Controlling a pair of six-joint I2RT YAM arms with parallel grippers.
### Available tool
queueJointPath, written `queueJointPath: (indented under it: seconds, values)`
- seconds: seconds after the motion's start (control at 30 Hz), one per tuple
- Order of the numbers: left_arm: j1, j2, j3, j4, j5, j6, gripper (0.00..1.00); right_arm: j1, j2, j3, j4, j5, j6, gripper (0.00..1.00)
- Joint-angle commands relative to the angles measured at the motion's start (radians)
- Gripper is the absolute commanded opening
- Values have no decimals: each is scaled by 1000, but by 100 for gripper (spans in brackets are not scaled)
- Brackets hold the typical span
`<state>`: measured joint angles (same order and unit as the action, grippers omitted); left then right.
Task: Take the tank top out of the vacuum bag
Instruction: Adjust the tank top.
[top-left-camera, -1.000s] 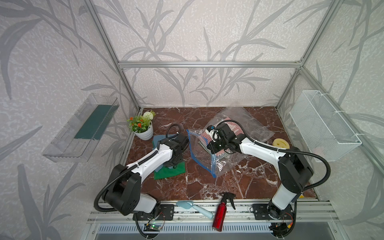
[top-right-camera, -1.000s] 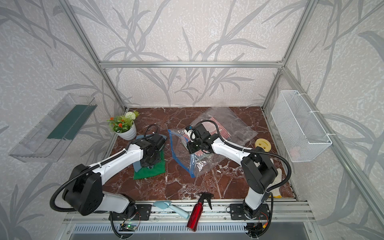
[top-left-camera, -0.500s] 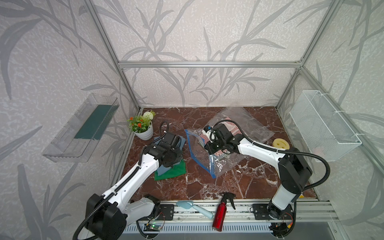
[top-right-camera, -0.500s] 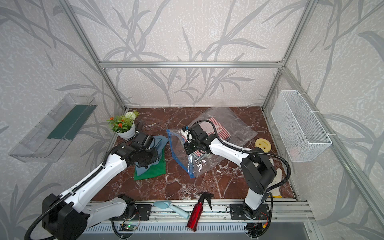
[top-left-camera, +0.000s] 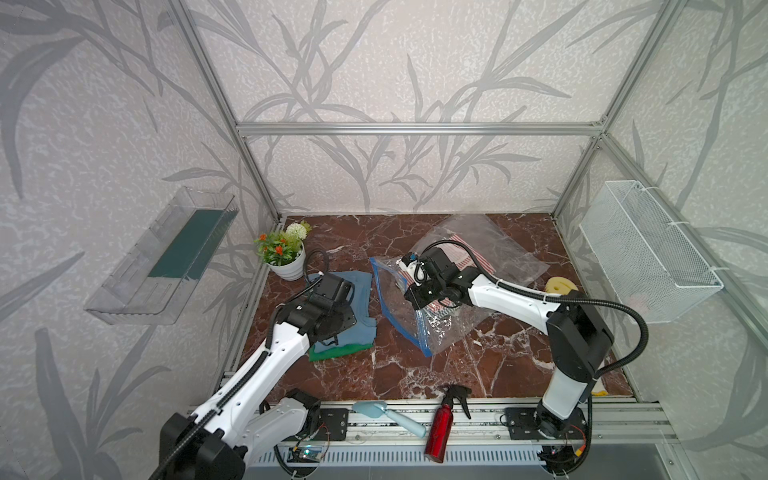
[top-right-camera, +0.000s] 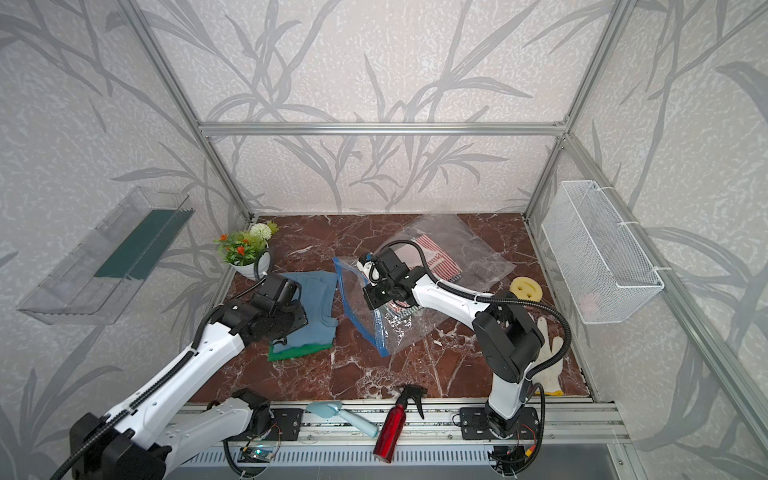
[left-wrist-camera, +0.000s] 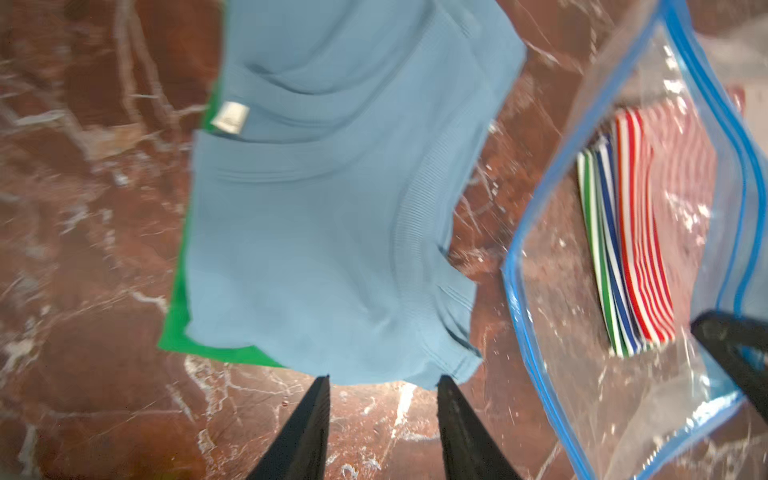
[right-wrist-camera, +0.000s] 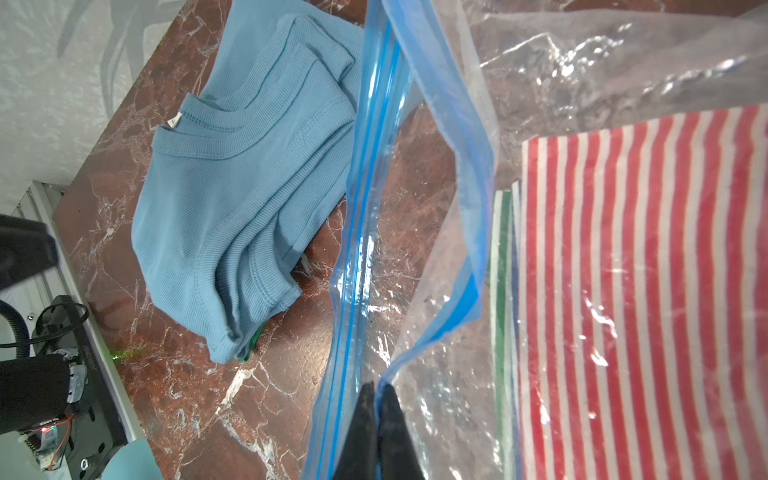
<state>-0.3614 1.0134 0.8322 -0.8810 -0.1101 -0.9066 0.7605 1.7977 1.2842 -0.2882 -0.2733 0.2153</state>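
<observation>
As the tank top (top-left-camera: 360, 291) is laid outside the vacuum bag (top-left-camera: 498, 253), removal is judged done; left gripper (left-wrist-camera: 384, 380) parted and empty, right gripper (right-wrist-camera: 376, 386) pinched on the bag

Bright even light, glare on vacuum bag (right-wrist-camera: 561, 70), left-wrist blur

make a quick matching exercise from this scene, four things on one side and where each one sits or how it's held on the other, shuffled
Things:
1. tank top
2. vacuum bag
3. spray bottle
4. potted plant

Places or states:
a. lying on the front rail
b. pinched at its blue zip edge by the right gripper
c. in the far left corner of the table
d. lying on a green cloth, outside the bag

Pairs: 1-d, 2-b, 3-a, 4-c
</observation>
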Motion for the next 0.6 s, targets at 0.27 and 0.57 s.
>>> queueJointPath:
  seconds: [0.27, 0.57]
  values:
    - [284, 89, -222, 50, -18, -126, 41, 5, 31, 15, -9, -17, -19, 0]
    - [287, 166, -205, 91, 43, -74, 39, 5, 39, 23, -8, -27, -15, 0]
